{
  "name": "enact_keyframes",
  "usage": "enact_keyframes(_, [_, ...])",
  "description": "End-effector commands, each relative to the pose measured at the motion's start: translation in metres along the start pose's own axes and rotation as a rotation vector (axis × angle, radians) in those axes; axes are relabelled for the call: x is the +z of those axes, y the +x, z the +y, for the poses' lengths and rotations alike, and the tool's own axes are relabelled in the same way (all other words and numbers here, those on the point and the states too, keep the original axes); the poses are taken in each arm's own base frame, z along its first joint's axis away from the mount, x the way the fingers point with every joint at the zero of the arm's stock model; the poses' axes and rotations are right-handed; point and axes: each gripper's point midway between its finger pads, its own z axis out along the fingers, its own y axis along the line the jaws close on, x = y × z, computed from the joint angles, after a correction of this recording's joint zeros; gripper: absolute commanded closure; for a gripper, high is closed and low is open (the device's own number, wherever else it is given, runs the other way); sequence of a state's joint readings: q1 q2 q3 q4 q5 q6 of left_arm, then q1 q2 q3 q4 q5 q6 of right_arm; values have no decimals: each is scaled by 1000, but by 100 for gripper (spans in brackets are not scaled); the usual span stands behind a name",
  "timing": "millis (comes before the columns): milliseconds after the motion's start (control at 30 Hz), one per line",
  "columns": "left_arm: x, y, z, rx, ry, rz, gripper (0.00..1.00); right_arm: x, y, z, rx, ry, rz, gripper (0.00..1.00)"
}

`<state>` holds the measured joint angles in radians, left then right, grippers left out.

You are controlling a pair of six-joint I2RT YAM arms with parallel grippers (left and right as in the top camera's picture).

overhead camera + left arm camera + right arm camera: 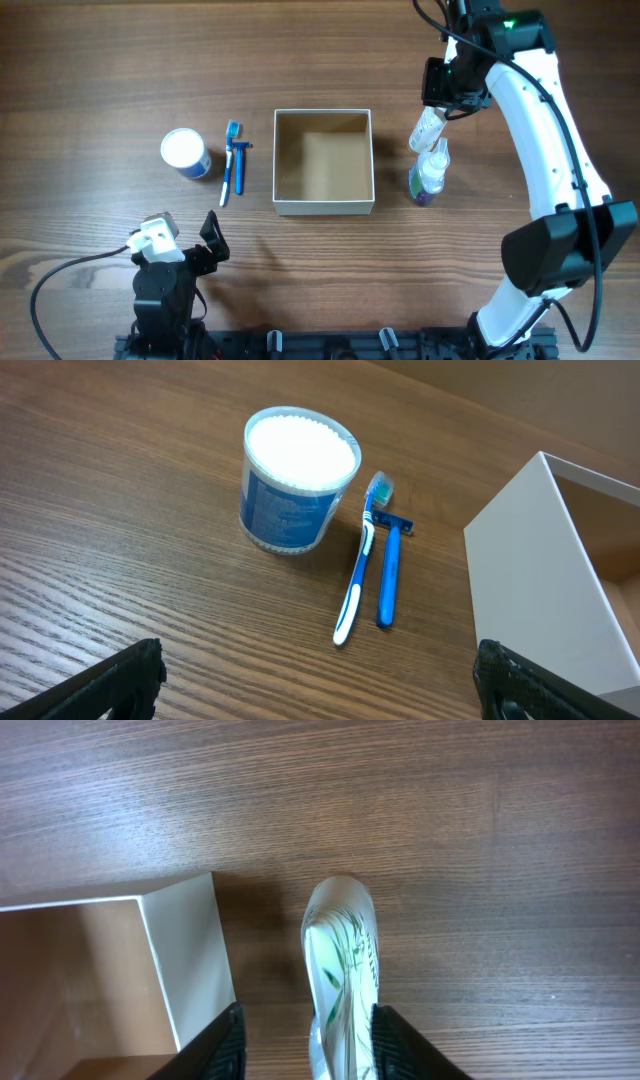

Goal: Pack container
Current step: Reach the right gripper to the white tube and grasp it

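The container (323, 205) is a square white-walled cardboard box with a tan inside, at the table's middle; its wall also shows in the left wrist view (540, 580) and the right wrist view (185, 955). My right gripper (446, 100) (305, 1035) sits just right of the box with its jaws partly open around a white tube with green print (426, 128) (342, 965). The tube touches the right finger, and a gap shows at the left finger. My left gripper (185, 240) (320, 670) is open and empty near the front left.
Left of the box lie a blue-and-white toothbrush (230, 165) (358, 575) and a blue razor (240, 165) (388, 575), with a round blue jar (185, 152) (297, 480) of white cotton swabs beside them. A clear bottle with a purple base (428, 178) lies right of the box.
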<state>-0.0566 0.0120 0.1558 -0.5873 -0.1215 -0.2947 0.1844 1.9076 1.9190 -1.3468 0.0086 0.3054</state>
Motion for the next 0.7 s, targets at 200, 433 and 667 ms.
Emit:
enact_keyframes(200, [0, -1, 0, -9, 1, -7, 0, 11, 0, -12, 25, 60, 14, 80])
enact_keyframes(433, [0, -1, 0, -9, 1, -7, 0, 6, -4, -11, 42, 51, -15, 95])
enact_keyframes(667, [0, -1, 0, -9, 1, -7, 0, -18, -18, -7, 44, 18, -115, 96])
